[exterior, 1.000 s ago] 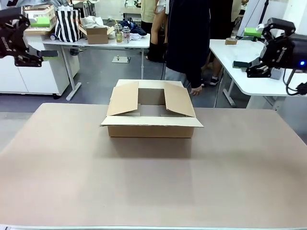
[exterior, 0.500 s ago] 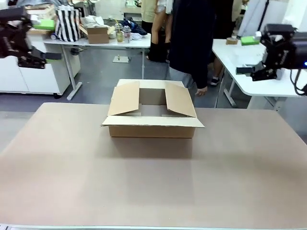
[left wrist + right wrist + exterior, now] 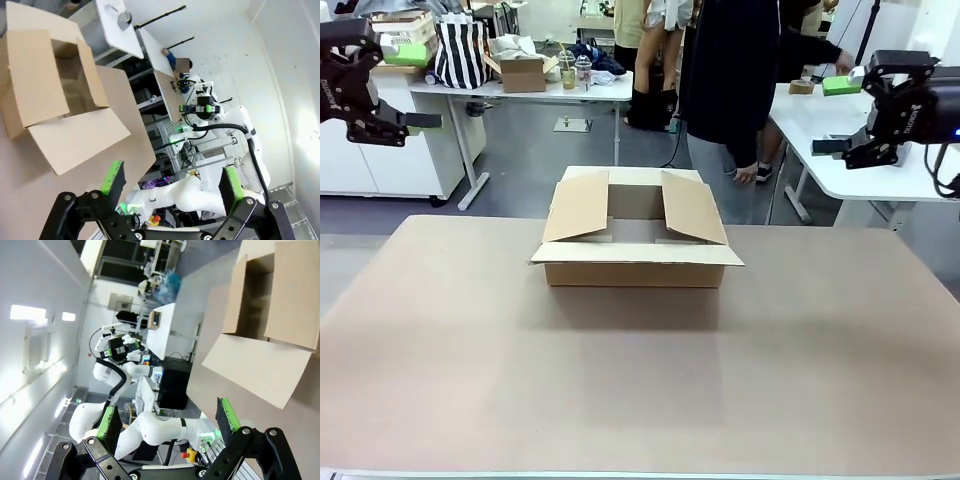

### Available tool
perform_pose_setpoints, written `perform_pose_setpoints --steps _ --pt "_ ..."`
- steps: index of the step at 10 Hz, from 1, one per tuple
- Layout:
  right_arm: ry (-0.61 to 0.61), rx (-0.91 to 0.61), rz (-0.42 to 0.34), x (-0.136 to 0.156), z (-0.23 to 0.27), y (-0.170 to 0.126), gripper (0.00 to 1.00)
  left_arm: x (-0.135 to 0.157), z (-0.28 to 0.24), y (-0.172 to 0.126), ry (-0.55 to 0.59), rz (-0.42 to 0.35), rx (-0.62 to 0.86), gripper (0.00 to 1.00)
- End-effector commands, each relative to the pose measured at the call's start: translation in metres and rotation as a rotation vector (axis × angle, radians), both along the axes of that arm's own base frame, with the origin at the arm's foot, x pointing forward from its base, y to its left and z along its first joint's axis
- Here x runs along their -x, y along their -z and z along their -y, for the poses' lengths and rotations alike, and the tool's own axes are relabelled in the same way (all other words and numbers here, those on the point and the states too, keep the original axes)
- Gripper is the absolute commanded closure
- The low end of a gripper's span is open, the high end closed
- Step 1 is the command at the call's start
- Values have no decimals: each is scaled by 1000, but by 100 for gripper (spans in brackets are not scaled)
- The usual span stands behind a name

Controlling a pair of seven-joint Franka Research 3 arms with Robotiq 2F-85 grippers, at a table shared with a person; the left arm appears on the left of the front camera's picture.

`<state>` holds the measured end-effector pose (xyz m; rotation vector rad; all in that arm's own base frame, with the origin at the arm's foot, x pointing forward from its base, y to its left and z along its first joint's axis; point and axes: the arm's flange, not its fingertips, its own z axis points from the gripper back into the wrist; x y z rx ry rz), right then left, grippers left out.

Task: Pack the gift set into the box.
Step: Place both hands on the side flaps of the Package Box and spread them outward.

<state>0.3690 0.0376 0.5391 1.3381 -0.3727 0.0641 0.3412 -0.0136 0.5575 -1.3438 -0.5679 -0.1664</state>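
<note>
The box, a shallow brown cardboard carton, stands on the table with its four flaps spread and its inside looks empty. It also shows in the left wrist view and the right wrist view. My left gripper hangs high at the far left, open and holding nothing. High at the far right is my right gripper, also open and holding nothing. No gift set is in view.
A person in dark clothes stands just behind the box, one hand hanging near the table's far edge. Behind are a white table with bags, cups and a small cardboard box, and another white table at right.
The person behind the box has shifted to the right. Both grippers have stayed high and open, moving only slightly.
</note>
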Motion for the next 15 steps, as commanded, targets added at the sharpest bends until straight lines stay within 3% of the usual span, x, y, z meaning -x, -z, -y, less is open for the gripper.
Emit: perform_pose_setpoints --steps 1,2,4,5,8,10,12,13,14,15 --pt "-9 0 29 -1 -1 -1 0 -11 13 -38 -103 -206 -234 0" --pt "-9 0 29 -1 -1 -1 0 -32 43 -56 -121 -247 -414 0" --pt "-9 0 29 -1 -1 -1 0 -75 122 -70 -120 -242 -753 0" --pt "-9 0 29 -1 -1 -1 0 -94 164 -69 -118 -239 -904 0" --pt "-9 0 29 -1 -1 -1 0 -117 275 -47 31 -229 -1171 0" --pt "-9 0 29 -1 -1 -1 0 -130 345 0 29 -163 -1316 0" --pt "-9 0 29 -1 -1 -1 0 -152 357 36 -24 -173 -1360 0" --pt "-9 0 29 -1 -1 -1 0 -166 353 59 4 -149 -1378 0" --pt "-9 0 29 -1 -1 -1 0 -175 341 69 -75 -18 -1329 0" --pt "-9 0 29 -1 -1 -1 0 -182 321 72 -148 17 -1302 0"
